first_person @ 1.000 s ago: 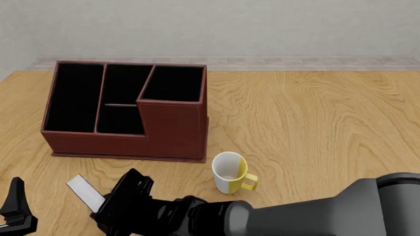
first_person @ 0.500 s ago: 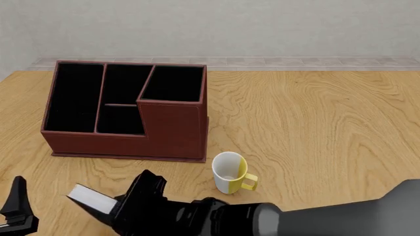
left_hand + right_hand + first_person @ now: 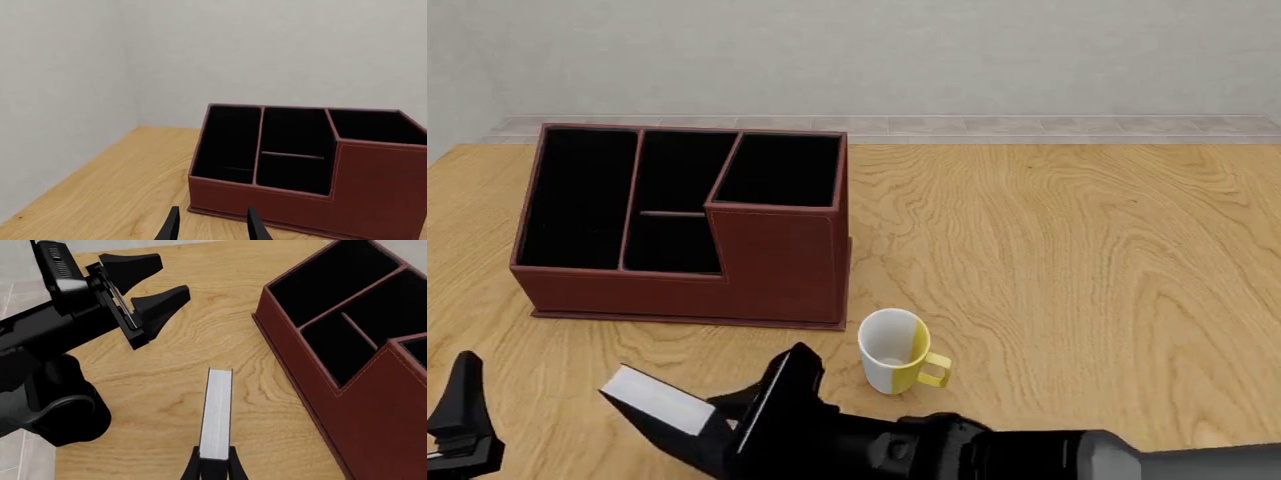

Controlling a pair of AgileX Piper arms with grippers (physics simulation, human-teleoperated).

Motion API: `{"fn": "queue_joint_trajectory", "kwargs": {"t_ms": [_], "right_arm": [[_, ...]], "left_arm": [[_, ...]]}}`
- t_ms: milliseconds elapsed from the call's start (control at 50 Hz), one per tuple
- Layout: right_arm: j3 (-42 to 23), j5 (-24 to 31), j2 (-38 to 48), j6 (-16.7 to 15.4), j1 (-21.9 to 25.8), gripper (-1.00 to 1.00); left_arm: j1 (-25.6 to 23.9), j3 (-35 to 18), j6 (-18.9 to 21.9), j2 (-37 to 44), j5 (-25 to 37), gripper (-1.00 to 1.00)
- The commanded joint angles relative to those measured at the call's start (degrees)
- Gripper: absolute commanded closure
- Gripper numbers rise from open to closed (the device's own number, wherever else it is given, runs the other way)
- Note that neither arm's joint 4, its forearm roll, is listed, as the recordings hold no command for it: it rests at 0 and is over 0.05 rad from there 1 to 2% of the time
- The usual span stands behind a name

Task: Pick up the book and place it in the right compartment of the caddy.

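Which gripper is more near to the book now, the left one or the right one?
Right. The right gripper is shut on the book, holding it above the table. The left gripper is open, apart from it, on its left.

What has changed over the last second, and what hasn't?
The right gripper, shut on the book, has lifted it off the table and shifted it right, toward the mug. The left gripper, caddy and mug stayed put.
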Motion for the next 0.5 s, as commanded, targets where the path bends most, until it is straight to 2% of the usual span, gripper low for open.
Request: {"fn": "queue_joint_trajectory", "kwargs": {"t_ms": [20,300,380,500], "right_arm": [[4.11,0.84,-8.24,0.67,-0.12,1.0],[8.16,7.34,-20.14,-1.65,-2.31,1.0],[9.34,10.37,-24.86,-2.73,-4.21,1.0],[9.03,14.39,-29.61,-2.72,-5.25,1.0]], "left_arm": [[-1.24,-0.41,-0.32,0.0,0.25,-1.0],[-5.57,0.69,-0.87,0.0,1.26,-1.0],[-8.0,1.63,-1.05,0.0,1.29,-1.0],[-11.65,1.35,-0.9,0.0,2.15,-1.0]]}}
